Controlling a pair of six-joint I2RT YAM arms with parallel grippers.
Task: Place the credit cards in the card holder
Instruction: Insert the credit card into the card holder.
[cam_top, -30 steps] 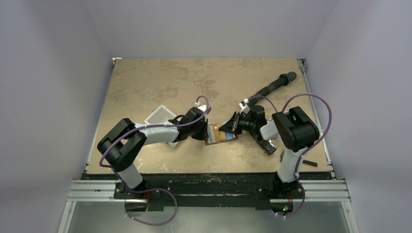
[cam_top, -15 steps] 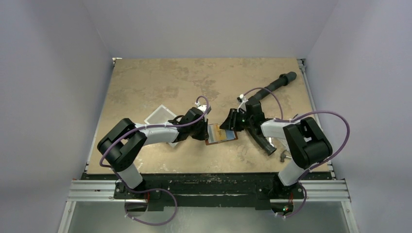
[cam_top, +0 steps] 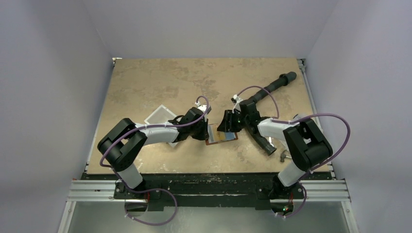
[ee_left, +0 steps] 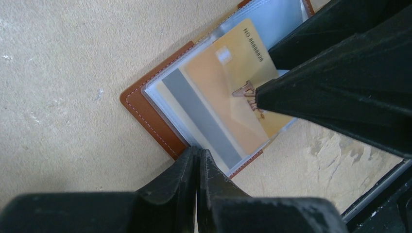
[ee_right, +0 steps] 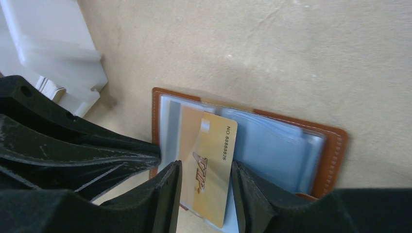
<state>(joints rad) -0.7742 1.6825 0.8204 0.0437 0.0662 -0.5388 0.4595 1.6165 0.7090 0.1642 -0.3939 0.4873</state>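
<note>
The card holder (cam_top: pixel 228 137) lies open on the table, brown leather with clear sleeves (ee_right: pixel 272 145). A gold credit card (ee_right: pixel 210 155) marked VIP lies partly inside a sleeve, its near end sticking out. My right gripper (ee_right: pixel 206 169) is open just above that card, one finger on each side and gaps between. The left gripper (ee_left: pixel 198 152) is shut, its tips on the holder's edge (ee_left: pixel 145 112); whether they pinch a sleeve does not show. In the overhead view the two grippers (cam_top: pixel 209 131) (cam_top: pixel 224 122) meet over the holder.
A clear-and-white plastic box (cam_top: pixel 160 116) sits left of the holder, beneath the left arm. A long black tool (cam_top: pixel 277 83) lies at the back right. Another black object (cam_top: pixel 266 144) and a small metal piece (cam_top: pixel 284 155) lie by the right arm.
The right gripper has opened and let go of the gold card, which now rests in the sleeve. Its hand shifted slightly back and left; the elbow swung right. The left arm has stayed put.
</note>
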